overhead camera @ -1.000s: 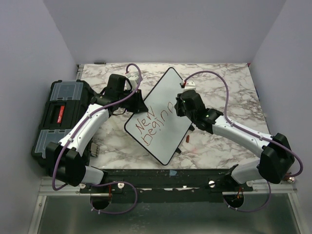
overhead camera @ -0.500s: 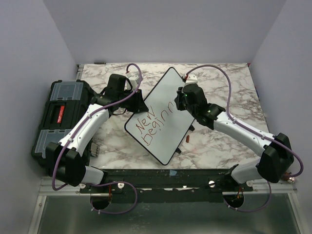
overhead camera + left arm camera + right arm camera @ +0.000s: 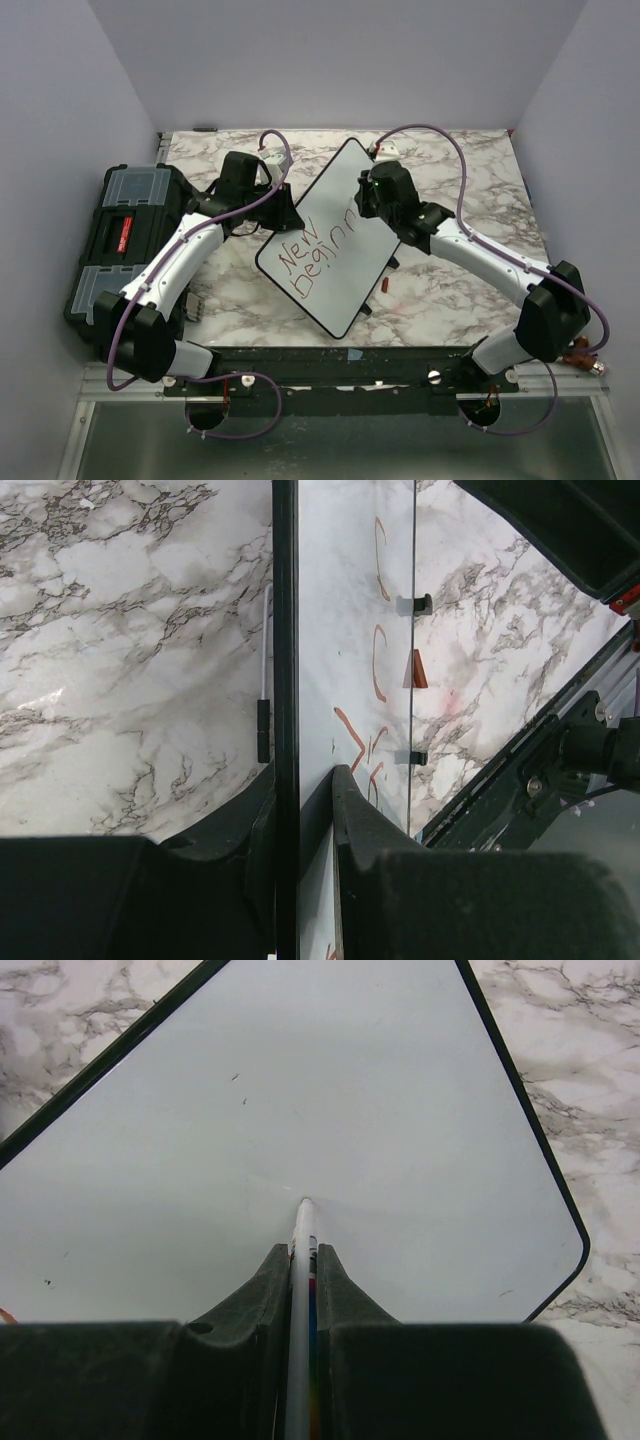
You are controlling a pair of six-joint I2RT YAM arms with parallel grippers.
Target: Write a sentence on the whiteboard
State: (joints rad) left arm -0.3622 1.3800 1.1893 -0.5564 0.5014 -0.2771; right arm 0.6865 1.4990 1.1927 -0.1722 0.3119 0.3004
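The whiteboard (image 3: 335, 250) lies tilted on the marble table, black-framed. Red lettering (image 3: 312, 248) on it reads "New" and "Beginn" in two lines. My left gripper (image 3: 285, 212) is shut on the board's left edge; in the left wrist view its fingers (image 3: 345, 810) clamp the frame (image 3: 285, 630). My right gripper (image 3: 372, 205) is shut on a white marker (image 3: 301, 1260) and hovers over the board's upper right part, past the last "n". In the right wrist view the marker tip points at blank board surface (image 3: 380, 1090); I cannot tell if it touches.
A black toolbox (image 3: 120, 240) stands at the left table edge. A small red cap (image 3: 384, 284) lies on the marble beside the board's right edge. The walls enclose the table on three sides.
My right gripper with the marker has moved up along the board, away from the last letter. The left arm and the board have not moved.
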